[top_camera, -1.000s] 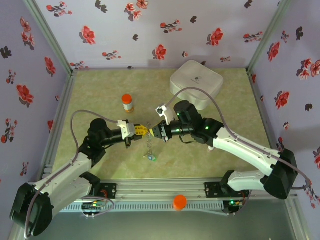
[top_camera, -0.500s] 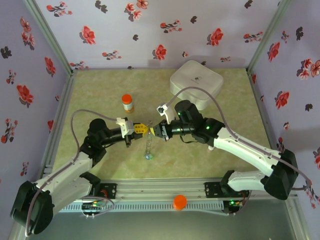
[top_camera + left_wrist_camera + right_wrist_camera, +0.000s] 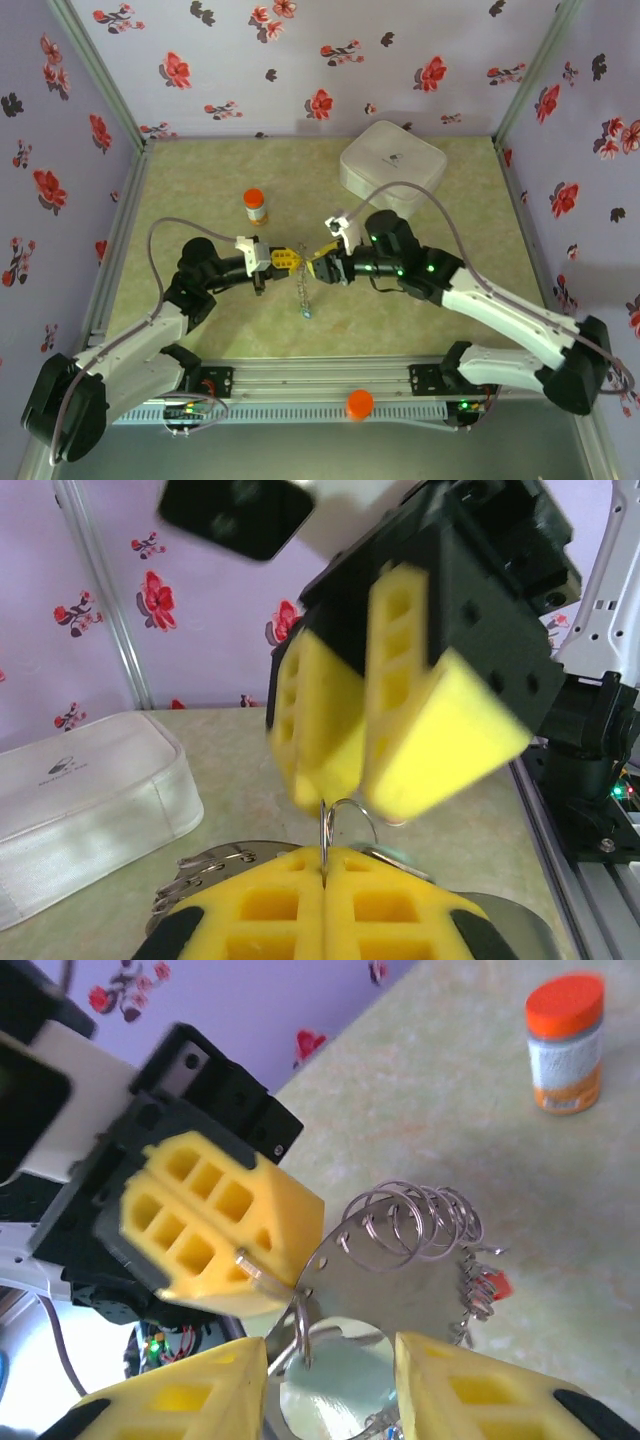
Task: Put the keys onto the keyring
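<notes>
Keyring [image 3: 302, 288] mid-table, well apart from walls [image 3: 300, 70]

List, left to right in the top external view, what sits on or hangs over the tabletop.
Orange-capped bottle → left pincer → keyring chain hanging between the pincers → right pincer → white case.

No legible text; logo print on white case [image 3: 90, 800] too blurred

Keyring [image 3: 302, 290] hangs between left hand [image 3: 283, 261] and right hand [image 3: 318, 268] (mid-table); bottle [image 3: 255, 207] and case [image 3: 392, 165] lie behind.
</notes>
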`<action>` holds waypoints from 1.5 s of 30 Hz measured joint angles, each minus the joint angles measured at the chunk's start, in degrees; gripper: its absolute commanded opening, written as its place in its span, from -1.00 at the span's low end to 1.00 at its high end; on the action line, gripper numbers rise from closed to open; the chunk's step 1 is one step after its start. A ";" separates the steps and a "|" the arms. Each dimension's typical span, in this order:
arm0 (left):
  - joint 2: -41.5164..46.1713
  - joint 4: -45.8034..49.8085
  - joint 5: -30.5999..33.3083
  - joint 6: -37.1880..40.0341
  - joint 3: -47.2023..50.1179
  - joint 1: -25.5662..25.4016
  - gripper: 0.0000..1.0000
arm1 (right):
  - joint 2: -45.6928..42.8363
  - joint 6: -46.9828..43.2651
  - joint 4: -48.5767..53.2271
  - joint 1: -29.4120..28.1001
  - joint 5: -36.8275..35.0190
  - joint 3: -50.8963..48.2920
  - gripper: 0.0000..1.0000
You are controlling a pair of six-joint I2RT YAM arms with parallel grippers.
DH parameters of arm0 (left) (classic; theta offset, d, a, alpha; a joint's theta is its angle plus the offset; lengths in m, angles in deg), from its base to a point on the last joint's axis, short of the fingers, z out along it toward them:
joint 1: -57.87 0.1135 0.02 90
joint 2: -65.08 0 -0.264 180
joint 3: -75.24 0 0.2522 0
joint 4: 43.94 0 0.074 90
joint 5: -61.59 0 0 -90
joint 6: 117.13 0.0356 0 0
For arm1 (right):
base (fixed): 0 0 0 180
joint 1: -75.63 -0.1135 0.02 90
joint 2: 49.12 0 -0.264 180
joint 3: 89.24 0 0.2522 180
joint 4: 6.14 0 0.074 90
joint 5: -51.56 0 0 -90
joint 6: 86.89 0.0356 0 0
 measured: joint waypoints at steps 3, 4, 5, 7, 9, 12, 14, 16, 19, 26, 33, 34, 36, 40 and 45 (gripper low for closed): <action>-0.22 -0.61 -0.22 0.07 0.00 -0.13 -1.00 | -5.79 -5.20 -6.38 -0.79 -2.12 -5.77 -0.20; -0.31 -0.72 -0.24 0.09 0.00 -0.20 -1.00 | -6.56 -7.41 -8.11 -1.27 -2.60 -6.80 -0.21; -0.46 -0.81 -0.26 0.11 0.00 -0.28 -1.00 | -6.69 -9.79 -9.44 -1.79 -2.97 -7.28 -0.23; -0.85 -0.98 -0.28 0.20 0.00 -0.28 -1.00 | -5.99 -14.34 -11.26 -2.51 -3.50 -7.26 -0.26; -1.20 -1.01 -0.26 0.24 0.00 -0.28 -1.00 | -4.63 -18.05 -12.07 -2.82 -3.61 -6.62 -0.29; -1.46 -1.01 -0.26 0.22 0.00 -0.28 -1.00 | -2.05 -21.75 -12.41 -2.82 -3.50 -5.11 -0.32; -1.51 -1.01 -0.26 0.22 0.00 -0.35 -1.00 | -0.90 -23.28 -12.44 -2.82 -3.48 -4.57 -0.37; -1.51 -1.01 -0.28 0.22 0.00 -0.39 -1.00 | -0.11 -24.44 -12.41 -2.84 -3.45 -4.46 -0.39; -1.51 -1.01 -0.37 0.22 0.00 -0.39 -1.00 | 0.46 -25.75 -12.44 -2.84 -3.54 -4.46 -0.48; -1.51 -1.01 -0.39 0.22 0.00 -0.50 -1.00 | 0.61 -27.71 -12.41 -2.93 -4.57 -4.46 -0.52; -1.51 -1.01 -0.42 0.22 0.00 -0.61 -1.00 | 1.57 -28.81 -12.39 -2.93 -3.61 -4.46 -0.55; -1.51 -1.01 -0.42 0.22 0.00 -0.61 -1.00 | 1.57 -29.11 -12.39 -2.93 -3.43 -4.46 -0.56; -1.51 -1.01 -0.44 0.22 0.00 -0.68 -1.00 | 1.60 -29.66 -12.33 -2.93 -3.02 -4.46 -0.58; -1.51 -0.98 -0.81 0.20 0.00 -0.83 -1.00 | 1.77 -30.58 -11.93 -2.91 -1.49 -4.24 -0.63; -1.68 -0.81 -1.29 -0.02 0.00 -0.83 -1.00 | 2.86 -31.32 -9.11 -2.32 1.07 -2.36 -0.76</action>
